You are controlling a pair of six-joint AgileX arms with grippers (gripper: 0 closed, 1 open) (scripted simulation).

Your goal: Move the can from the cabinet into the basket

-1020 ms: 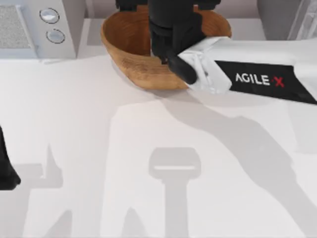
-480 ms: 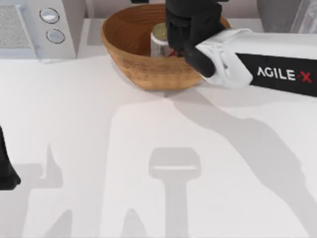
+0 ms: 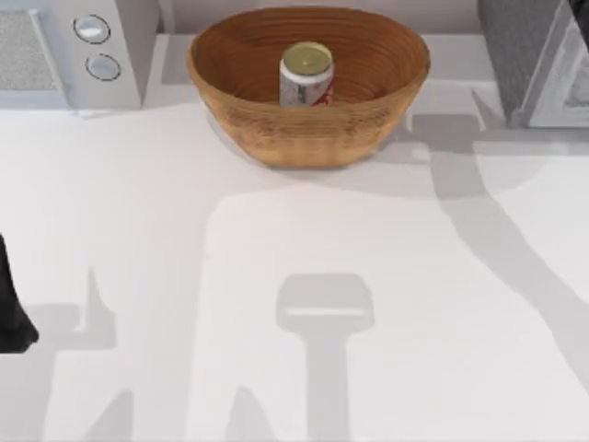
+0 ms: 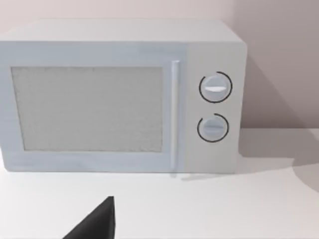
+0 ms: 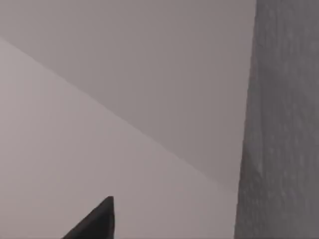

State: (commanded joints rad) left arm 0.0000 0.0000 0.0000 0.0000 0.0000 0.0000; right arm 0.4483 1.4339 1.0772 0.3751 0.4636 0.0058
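Observation:
The can [image 3: 306, 75], white with red markings and a dull gold top, stands upright inside the brown wicker basket [image 3: 267, 129] at the back middle of the table, free of any gripper. The dark grey speckled cabinet [image 3: 515, 46] sits at the back right, its pale door angled outward. My left arm [image 3: 11, 313] is parked at the table's left edge, and a dark tip of the left gripper [image 4: 94, 224] shows in the left wrist view. A dark tip of my right gripper [image 5: 94, 224] shows beside the cabinet's grey wall [image 5: 284, 124].
A white appliance with two round knobs [image 3: 83, 46] stands at the back left, and it faces the left wrist camera [image 4: 119, 99]. The arms cast shadows across the white tabletop [image 3: 304, 276] in front of the basket.
My right arm has let go of the can and drawn back to the right, out of the top view. The can stays upright in the basket. The left arm has not moved.

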